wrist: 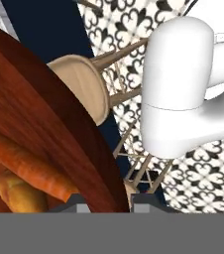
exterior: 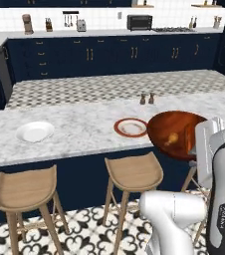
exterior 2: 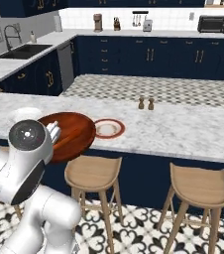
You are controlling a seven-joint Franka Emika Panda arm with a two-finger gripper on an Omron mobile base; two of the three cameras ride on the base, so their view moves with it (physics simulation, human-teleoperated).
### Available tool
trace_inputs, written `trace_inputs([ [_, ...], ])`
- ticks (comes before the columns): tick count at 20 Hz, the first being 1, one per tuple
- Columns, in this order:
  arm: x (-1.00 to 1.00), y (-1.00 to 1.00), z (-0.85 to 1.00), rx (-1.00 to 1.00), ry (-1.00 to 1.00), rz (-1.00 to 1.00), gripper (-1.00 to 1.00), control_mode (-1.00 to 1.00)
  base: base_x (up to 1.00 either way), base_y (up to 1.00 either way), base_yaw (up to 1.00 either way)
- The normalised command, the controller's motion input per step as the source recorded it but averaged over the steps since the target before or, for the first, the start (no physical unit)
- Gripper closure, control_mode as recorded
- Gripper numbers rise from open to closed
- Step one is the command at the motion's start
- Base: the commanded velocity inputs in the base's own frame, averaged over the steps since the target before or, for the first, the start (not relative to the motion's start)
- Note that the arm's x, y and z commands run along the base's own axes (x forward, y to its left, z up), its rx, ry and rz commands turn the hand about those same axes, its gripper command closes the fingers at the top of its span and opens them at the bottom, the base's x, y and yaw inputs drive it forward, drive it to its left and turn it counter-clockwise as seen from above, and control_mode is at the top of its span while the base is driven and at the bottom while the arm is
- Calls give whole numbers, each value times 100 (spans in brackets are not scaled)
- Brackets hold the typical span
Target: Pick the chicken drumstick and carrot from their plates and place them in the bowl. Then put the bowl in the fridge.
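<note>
A dark wooden bowl (exterior: 176,130) hangs tilted past the front edge of the marble counter (exterior: 79,142), above a stool. My gripper (wrist: 109,202) is shut on the bowl's rim (wrist: 111,168), one fingertip (wrist: 77,202) inside the wall and the other outside. Inside the bowl lie the orange carrot (wrist: 29,166) and the golden chicken drumstick (wrist: 20,193), which also shows in the left base view (exterior: 171,138). A red-rimmed plate (exterior: 131,127) and a white plate (exterior: 35,132) sit bare on the counter. In the right base view my arm covers part of the bowl (exterior 2: 74,133).
Two wooden stools (exterior: 133,172) (exterior: 25,189) stand under the counter's front edge, to one side of the bowl. Salt and pepper shakers (exterior: 147,98) stand behind the red-rimmed plate. A sink (exterior 2: 22,50) is at the far left; cabinets line the back wall.
</note>
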Motion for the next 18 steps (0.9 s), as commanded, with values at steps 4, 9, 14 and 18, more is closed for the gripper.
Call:
trace_inputs([
  [4, 0, 0, 0, 0, 0, 0, 100, 100, -1, -100, -12],
  [9, 0, 0, 0, 0, 0, 0, 100, 100, 0, -100, -12],
  [14, 0, 0, 0, 0, 0, 0, 100, 100, -1, -100, -10],
  [18, 0, 0, 0, 0, 0, 0, 100, 100, 0, -100, -7],
])
